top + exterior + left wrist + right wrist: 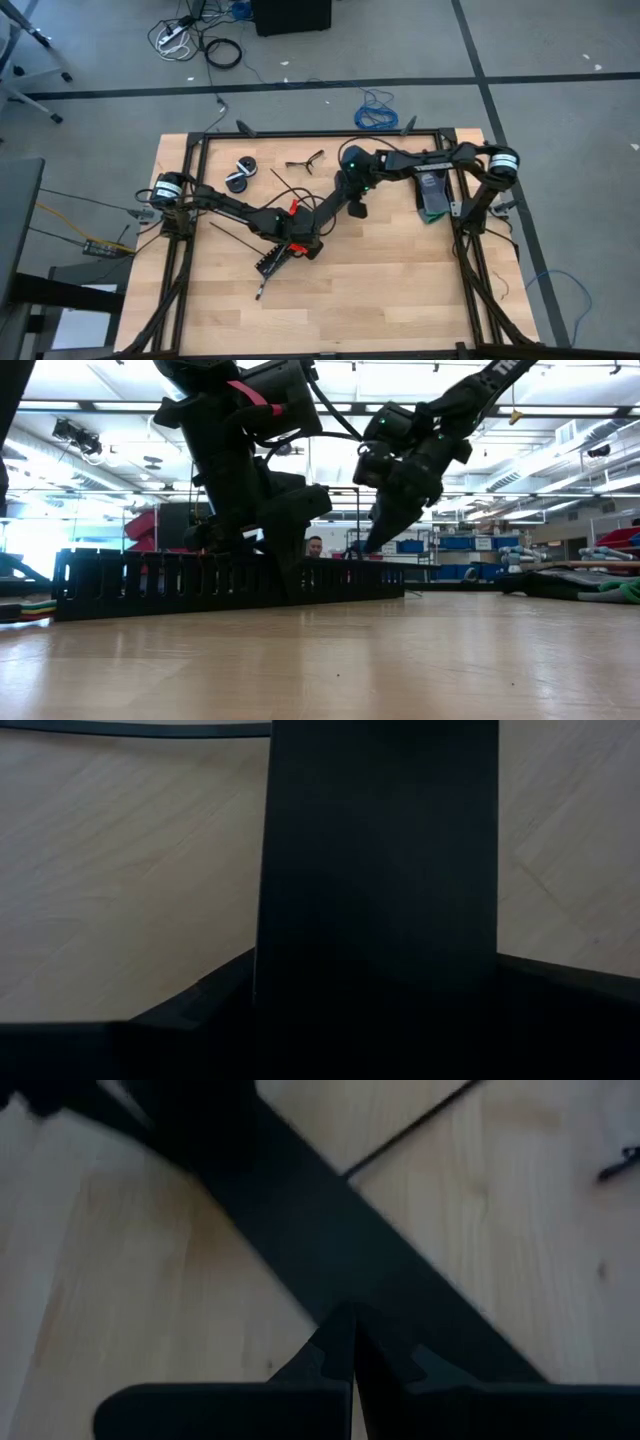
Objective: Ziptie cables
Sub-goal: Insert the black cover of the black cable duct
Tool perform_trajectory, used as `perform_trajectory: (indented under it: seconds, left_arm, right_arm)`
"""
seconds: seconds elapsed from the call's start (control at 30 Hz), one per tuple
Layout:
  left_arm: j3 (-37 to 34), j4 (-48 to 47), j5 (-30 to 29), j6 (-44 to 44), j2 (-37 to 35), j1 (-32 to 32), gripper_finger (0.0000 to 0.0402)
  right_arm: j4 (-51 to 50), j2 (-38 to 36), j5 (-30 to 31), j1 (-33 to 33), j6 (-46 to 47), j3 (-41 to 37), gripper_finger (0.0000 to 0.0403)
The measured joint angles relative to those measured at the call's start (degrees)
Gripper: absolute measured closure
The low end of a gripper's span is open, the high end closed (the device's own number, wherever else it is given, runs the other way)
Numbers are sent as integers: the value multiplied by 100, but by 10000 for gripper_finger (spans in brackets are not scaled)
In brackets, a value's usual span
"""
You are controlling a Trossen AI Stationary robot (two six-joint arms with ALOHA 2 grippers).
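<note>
Pale wooden table (pixel 400 290) fills a black frame, with grey floor around it. Near the table's middle the left gripper (pixel 300 246) reaches down onto a wide black perforated strip (pixel 150 582); its fingers stand apart around a broad dark strip (pixel 380 870) that fills its wrist view. The right gripper (pixel 345 1342) hangs just beyond it, fingers pressed together and empty, above a dark slanting bar. Two thin black zipties lie on the wood nearby. Coloured cables show at one end of the strip.
</note>
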Motion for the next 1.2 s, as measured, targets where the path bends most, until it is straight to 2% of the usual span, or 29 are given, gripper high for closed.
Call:
perform_trajectory:
  seconds: [0.27,0.43,0.67,0.9,1.2]
  left_arm:
    - [-9,-40,64,-28,-5,-15,152]
    - [-7,-45,132,15,-9,-20,152]
    - [-7,128,107,155,-5,-15,152]
    - [96,146,418,295,10,9,152]
    - [85,95,492,317,10,9,152]
  right_arm:
    - [634,773,-191,481,446,44,403]
    - [1056,795,-303,766,776,27,403]
    - [971,797,-611,747,969,124,403]
    - [693,780,-671,623,805,139,403]
    - [738,786,-719,550,726,133,403]
